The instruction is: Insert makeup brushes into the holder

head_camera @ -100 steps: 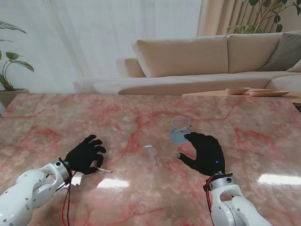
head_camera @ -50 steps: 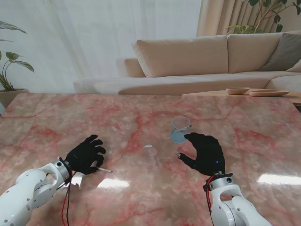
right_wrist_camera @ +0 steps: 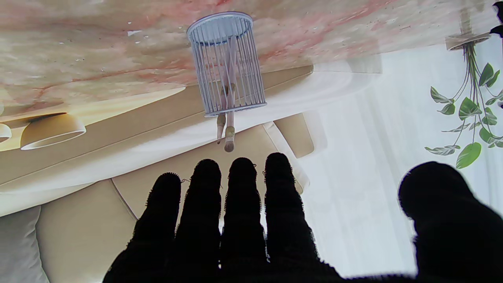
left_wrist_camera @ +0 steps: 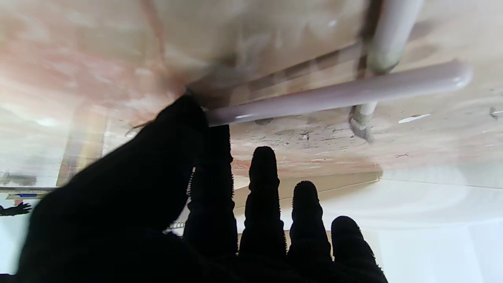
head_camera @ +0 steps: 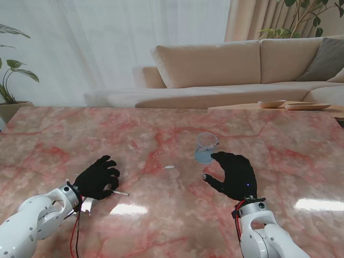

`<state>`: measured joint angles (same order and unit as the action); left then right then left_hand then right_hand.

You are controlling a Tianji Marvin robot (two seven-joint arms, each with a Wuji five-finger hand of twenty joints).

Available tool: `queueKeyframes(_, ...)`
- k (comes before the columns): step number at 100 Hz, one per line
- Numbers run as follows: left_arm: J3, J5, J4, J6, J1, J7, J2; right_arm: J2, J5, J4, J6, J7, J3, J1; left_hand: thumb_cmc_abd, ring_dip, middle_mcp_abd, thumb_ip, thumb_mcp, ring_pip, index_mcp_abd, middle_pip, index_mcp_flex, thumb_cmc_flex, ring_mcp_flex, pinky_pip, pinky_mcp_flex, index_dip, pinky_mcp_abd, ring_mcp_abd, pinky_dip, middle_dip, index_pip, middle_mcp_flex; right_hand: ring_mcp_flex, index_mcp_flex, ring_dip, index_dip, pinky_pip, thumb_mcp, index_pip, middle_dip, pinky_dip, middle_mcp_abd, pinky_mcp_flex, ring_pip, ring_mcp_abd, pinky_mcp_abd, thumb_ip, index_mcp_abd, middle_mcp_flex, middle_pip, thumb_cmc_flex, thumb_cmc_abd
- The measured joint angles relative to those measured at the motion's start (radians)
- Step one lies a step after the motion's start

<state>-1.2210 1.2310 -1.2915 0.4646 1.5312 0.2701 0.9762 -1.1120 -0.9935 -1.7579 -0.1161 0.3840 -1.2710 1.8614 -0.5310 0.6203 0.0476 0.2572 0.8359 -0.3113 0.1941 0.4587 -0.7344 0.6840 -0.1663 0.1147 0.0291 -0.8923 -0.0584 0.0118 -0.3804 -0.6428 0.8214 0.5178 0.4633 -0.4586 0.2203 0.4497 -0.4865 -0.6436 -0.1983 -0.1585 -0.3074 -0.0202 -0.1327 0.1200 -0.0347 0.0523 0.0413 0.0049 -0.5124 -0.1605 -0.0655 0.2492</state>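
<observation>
Pink-veined marble table (head_camera: 161, 123), pale blue wire holder (right_wrist_camera: 227, 65).

From the holder (head_camera: 206, 148), taken as landmark: my right hand (head_camera: 234, 174) sits just nearer to me & slightly right of it, fingers spread, nothing held, so that side is blocked. Two brushes (right_wrist_camera: 227, 133) already stick out of the holder's mouth, taking part of the opening. Left of the holder the marble table (head_camera: 150, 134) is bare exc. a small white fleck (head_camera: 169, 167). Far left of it, my left hand (head_camera: 97, 178) & a brush (head_camera: 119, 193) on the tabletop.
</observation>
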Motion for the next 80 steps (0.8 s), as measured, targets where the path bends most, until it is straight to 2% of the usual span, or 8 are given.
queueKeyframes(38,-0.043,-0.037,-0.004,-0.009,0.041,0.014,0.025,-0.001,0.0,0.0,-0.002,0.0,0.005,-0.004,0.0,0.0,-0.015,-0.002,0.011,-0.002,-0.007,0.002,0.013,0.004,0.01,-0.011,-0.001,-0.012,-0.004,0.0,0.023,-0.004,-0.013,-0.004,0.0,0.0,0.0,0.0,0.0,0.0,0.0,-0.001,0.0,0.0,0.001,0.0,0.0,0.0,0.0,0.0,0.0,0.0,0.0,0.0)
queueKeyframes(57,-0.075,-0.089,-0.038,-0.009,0.076,0.008,0.041,-0.001,0.0,0.001,-0.006,0.002,0.009,-0.01,-0.01,0.0,-0.017,-0.002,0.011,-0.002,0.005,0.002,0.01,0.005,0.01,-0.012,-0.005,-0.012,-0.004,0.0,0.035,-0.004,-0.015,-0.004,0.0,0.0,0.0,0.0,0.0,0.0,0.0,-0.001,0.0,0.0,0.002,0.0,0.0,0.0,0.0,0.0,0.0,0.0,0.0,0.0)
queueKeyframes(80,-0.106,-0.198,-0.098,-0.011,0.091,-0.013,0.065,-0.002,0.0,0.006,-0.006,0.007,0.014,-0.018,-0.01,0.0,-0.018,-0.002,0.011,-0.002,0.007,0.002,0.009,0.005,0.01,-0.012,-0.006,-0.02,-0.004,0.0,0.036,-0.004,-0.025,-0.003,0.0,0.0,0.0,0.0,0.0,0.0,0.0,-0.001,0.0,0.0,0.003,0.0,0.0,0.0,0.0,0.0,0.0,0.0,0.0,0.0)
